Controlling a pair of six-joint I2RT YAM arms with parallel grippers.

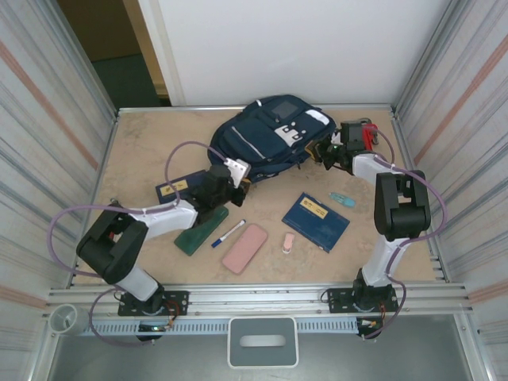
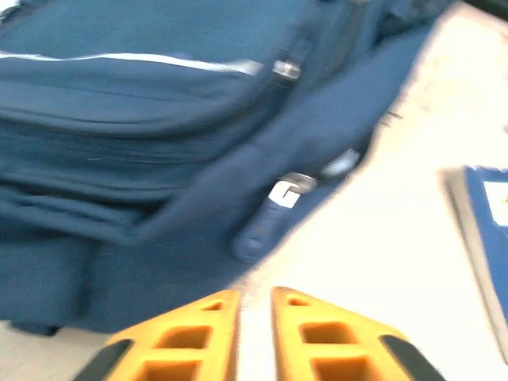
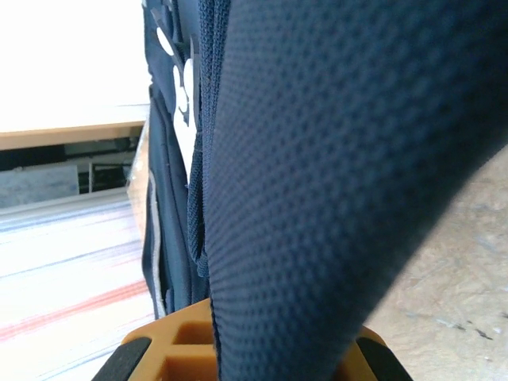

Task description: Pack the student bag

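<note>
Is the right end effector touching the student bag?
Touching. The right wrist view shows a padded strap of the student bag running down between the orange fingers of the right end effector, which are shut on it.

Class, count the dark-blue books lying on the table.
2. One book lies right of centre; the other lies left, partly under the left arm. The backpack may hide more.

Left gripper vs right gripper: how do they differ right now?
The left gripper has a narrow gap between its jaws with nothing in it; the right gripper is shut on a strap of the bag. The left points at a zipper pull on the bag's front; the right is at the bag's right side. Both have orange fingers.
</note>
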